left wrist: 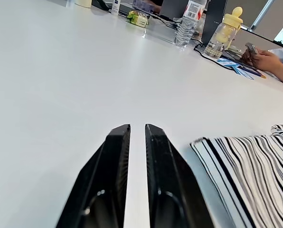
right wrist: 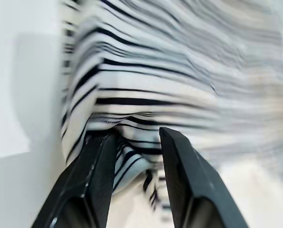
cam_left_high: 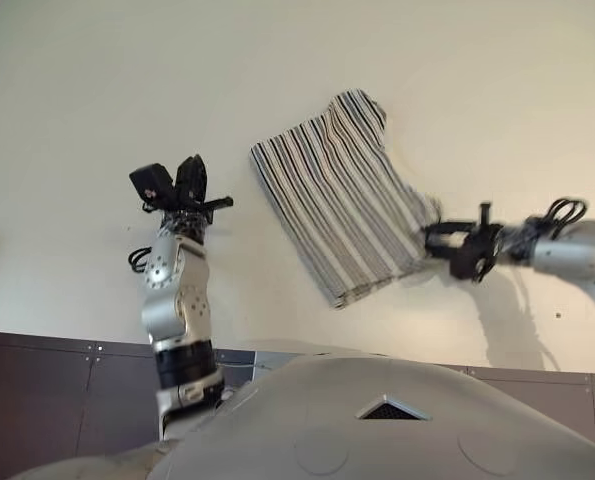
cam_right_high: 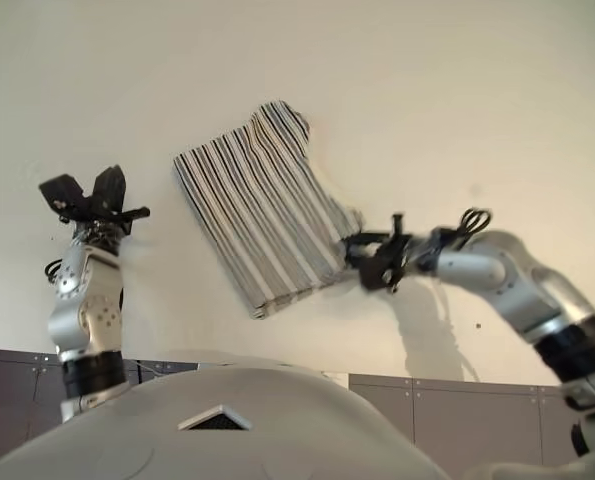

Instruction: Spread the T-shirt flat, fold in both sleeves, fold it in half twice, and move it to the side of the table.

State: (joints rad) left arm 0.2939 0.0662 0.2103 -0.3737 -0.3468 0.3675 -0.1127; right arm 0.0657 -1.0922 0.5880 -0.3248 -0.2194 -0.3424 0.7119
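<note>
1. Fingers (right wrist: 101, 175) of the right gripper (cam_left_high: 437, 238) pinch the folded striped T-shirt (cam_left_high: 337, 200) at its right edge.
2. Fingers (left wrist: 113, 161) of the left gripper (left wrist: 137, 128) stand almost together with a thin gap, holding nothing, near the T-shirt's left edge.
3. T-shirt lies on the white table (cam_left_high: 97, 80), between both grippers.

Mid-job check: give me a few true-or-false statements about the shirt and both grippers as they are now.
1. The shirt is folded into a compact stack. True.
2. The left gripper holds the shirt. False: it is over bare table, apart from the shirt's left side.
3. The right gripper has the shirt's edge between its fingers. True.
4. The shirt hangs over the table's edge. False: it lies wholly on the table.
</note>
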